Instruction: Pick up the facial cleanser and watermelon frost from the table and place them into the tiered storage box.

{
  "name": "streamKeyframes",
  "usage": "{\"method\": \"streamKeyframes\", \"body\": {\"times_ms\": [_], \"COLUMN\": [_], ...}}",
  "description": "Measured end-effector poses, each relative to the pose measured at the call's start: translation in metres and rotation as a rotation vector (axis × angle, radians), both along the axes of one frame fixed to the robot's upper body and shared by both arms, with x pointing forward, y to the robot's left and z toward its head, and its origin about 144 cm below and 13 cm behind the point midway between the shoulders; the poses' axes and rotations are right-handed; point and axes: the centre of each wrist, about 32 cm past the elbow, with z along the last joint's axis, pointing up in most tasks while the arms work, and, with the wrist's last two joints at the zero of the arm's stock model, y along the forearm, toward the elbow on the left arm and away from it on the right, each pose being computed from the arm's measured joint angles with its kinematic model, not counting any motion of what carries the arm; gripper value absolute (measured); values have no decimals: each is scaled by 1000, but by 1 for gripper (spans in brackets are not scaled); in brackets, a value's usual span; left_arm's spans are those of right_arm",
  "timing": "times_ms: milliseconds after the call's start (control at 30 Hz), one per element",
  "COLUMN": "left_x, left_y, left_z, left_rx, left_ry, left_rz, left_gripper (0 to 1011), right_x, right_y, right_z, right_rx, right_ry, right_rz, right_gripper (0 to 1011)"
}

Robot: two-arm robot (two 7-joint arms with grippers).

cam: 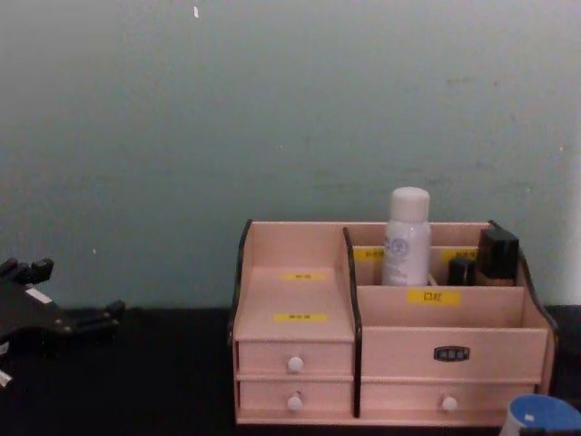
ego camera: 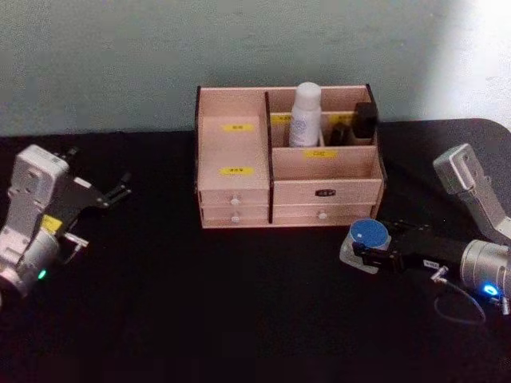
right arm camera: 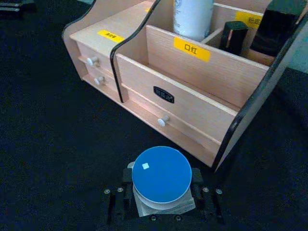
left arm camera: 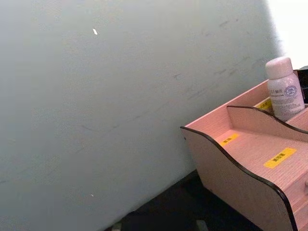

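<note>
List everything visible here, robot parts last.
tiered storage box: one, pinkish wood, table's back centre
white bottle: one, white, upright in box's rear compartment
black containers: two, black, right of the bottle
blue-lidded jar: one, blue over white, before box's right corner
table: one, black, underneath
wall: one, grey-green, behind
left gripper: one, black, open, far left
right gripper: one, black, shut on the jar

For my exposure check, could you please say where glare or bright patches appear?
Head view: the wall washes out white at upper right; the black table hides shadows. Left wrist view: the same blowout beside the white bottle. Right wrist view: even light, a bright spot on the blue-lidded jar in the right gripper.
</note>
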Motion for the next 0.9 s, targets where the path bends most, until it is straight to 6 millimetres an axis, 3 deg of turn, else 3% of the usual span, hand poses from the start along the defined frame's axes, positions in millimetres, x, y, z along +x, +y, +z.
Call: {"method": "streamKeyframes", "body": {"times_ms": [433,900], "left_x": [0,0], "left_y": [0,0], "left_z": [0,0], "left_rx": [0,0], "left_ry": [0,0], "left_rz": [0,0], "left_gripper": [1002,1001], "right_x": [5,30], "right_y": [4,31], "right_z": [11,35], "right_rx": [30,122], "right_ry": [-33,-132], "right_rz": [100,222], "right_gripper": [720,720]}}
